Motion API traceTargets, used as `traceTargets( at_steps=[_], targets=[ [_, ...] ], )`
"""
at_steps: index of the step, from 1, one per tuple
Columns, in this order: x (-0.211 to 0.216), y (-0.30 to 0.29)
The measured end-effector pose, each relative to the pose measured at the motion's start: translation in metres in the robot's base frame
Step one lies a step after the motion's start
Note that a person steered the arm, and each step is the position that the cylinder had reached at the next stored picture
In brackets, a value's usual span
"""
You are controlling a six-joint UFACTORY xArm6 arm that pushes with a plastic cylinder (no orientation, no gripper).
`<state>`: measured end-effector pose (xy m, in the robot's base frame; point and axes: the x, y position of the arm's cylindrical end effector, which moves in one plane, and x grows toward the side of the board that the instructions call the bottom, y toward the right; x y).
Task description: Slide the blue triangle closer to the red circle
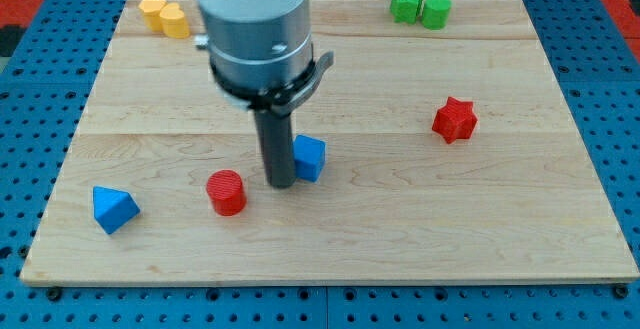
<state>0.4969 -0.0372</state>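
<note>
Blue triangle [113, 209]: you will find it at the lower left of the frame, near the counter's [540, 249] left edge, well apart from my tip [281, 183]. Red circle [227, 192]: lower centre-left, to the right of the triangle with a clear stretch of bare wood between them. Status, as a judgement: the triangle looks unmoved toward its target, so the whole push is left to do. Tip: resting just right of the red circle and touching, or all but touching, the left face of a blue block [309, 158], shape hard to make out behind the rod. Fingers: none fitted, so there is no open or closed state to report; the rod grips nothing. To finish, you would need the tip round on the triangle's left side, pushing rightward. Also on the counter: red star [455, 120] at mid right; two yellow blocks [165, 16] upper left; two green blocks [420, 7] upper right.
</note>
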Motion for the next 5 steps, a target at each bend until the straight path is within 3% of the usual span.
traceTargets(
  at_steps=[2, 4, 5],
  targets=[
    [0.000, 0.033],
    [-0.099, 0.040],
    [-0.105, -0.047]
  ],
)
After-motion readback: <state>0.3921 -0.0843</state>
